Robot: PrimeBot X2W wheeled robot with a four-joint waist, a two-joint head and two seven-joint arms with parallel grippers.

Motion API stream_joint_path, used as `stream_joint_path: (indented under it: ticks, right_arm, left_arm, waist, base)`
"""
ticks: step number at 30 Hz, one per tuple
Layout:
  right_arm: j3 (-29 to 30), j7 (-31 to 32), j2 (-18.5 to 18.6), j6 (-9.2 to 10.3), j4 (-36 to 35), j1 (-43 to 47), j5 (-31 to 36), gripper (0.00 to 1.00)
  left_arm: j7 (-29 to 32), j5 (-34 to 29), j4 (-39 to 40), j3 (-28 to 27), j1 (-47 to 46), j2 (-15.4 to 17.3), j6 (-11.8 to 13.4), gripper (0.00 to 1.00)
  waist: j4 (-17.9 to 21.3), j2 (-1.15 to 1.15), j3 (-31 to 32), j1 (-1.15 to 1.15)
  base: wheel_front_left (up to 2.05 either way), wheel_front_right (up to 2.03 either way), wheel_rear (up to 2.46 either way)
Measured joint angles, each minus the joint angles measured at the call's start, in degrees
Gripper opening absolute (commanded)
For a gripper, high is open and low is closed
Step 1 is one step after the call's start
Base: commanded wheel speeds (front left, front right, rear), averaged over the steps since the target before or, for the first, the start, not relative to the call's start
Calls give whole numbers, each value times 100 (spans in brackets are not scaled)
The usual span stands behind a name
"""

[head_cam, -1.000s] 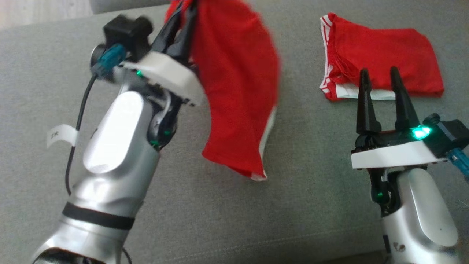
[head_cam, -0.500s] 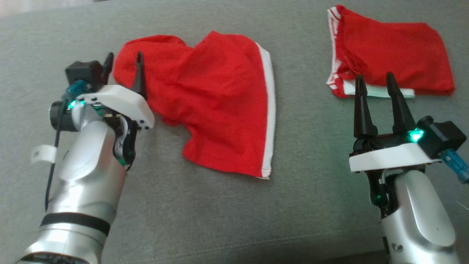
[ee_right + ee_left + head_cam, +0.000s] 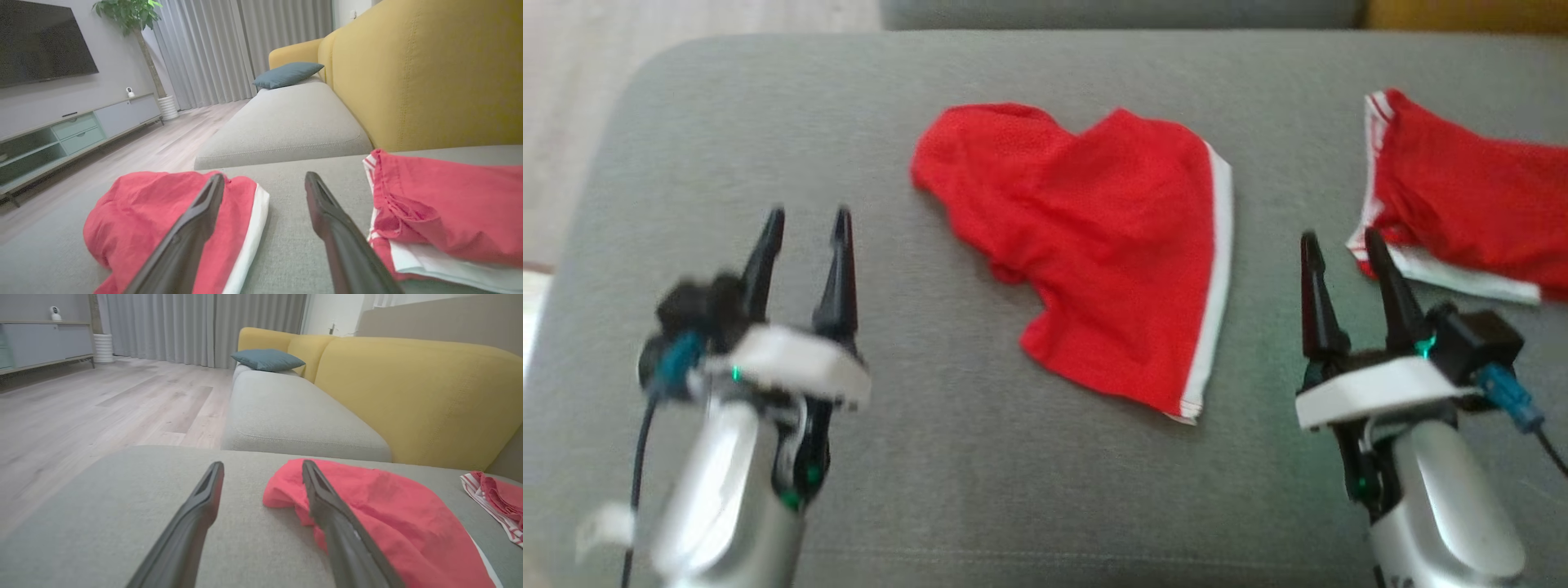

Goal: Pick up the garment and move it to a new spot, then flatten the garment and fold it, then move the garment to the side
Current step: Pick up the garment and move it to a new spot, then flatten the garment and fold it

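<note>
the red garment (image 3: 1094,253) lies loose on the grey seat (image 3: 768,106), a little above the middle of the head view. it is bunched at its upper left and spreads toward the lower right, with a white band (image 3: 1217,269) down its right edge. nothing grips it.

the left gripper (image 3: 809,216) is at the lower left of that frame, a bit blurred. its 2 dark fingers are spread apart with bare grey fabric between them, clear of the garment's left edge. in the left wrist view the garment shows behind the finger on the right side of the frame.

the right gripper (image 3: 1339,238) is at the lower right of the head view, fingers parted and empty. it sits between the garment and a 2nd red garment (image 3: 1470,204) with white stripes at the right edge of the frame. 1 fingertip overlaps that garment's lower left corner in the picture; whether they touch i cannot tell.

in the right wrist view the 2 garments lie at lower left and right, with grey seat between them. a yellow backrest (image 3: 408,73) and a blue cushion (image 3: 288,73) fill the upper right.
</note>
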State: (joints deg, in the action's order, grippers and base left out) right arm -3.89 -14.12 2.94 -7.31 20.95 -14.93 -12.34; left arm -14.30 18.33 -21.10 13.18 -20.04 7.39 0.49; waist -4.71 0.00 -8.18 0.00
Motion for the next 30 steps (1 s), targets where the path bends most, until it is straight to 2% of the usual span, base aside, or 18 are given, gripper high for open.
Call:
stream_joint_path:
  ticks: [7, 14, 18, 21, 30]
  right_arm:
    - [109, 54, -4, 0, 186, 170, -3, 100]
    - [333, 246, -8, 0, 419, 31, -64, 100]
    - [503, 610, -8, 0, 847, -483, -121, 100]
    - [609, 887, 24, 0, 1225, -998, 297, 100]
    - [1557, 1558, 141, 0, 2803, -2400, 170, 100]
  left_arm:
    - [0, -70, 924, -291, 1113, -272, 7, 100]
    - [0, -171, 1029, -292, 1204, -396, -92, 100]
    - [0, -171, 1027, -290, 1144, -415, -147, 100]
    - [0, -219, 1014, -259, 1123, -435, -171, 100]
    - [0, -210, 928, -87, 879, -481, -207, 100]
  waist:
    - [-396, 0, 212, 0]
    - [-603, 0, 162, 0]
    - [-746, 0, 33, 0]
    - [-861, 0, -116, 0]
    - [-1227, 0, -700, 0]
  base:
    - [0, 0, 0]
    - [0, 0, 0]
    - [0, 0, 0]
    - [0, 0, 0]
    - [0, 0, 0]
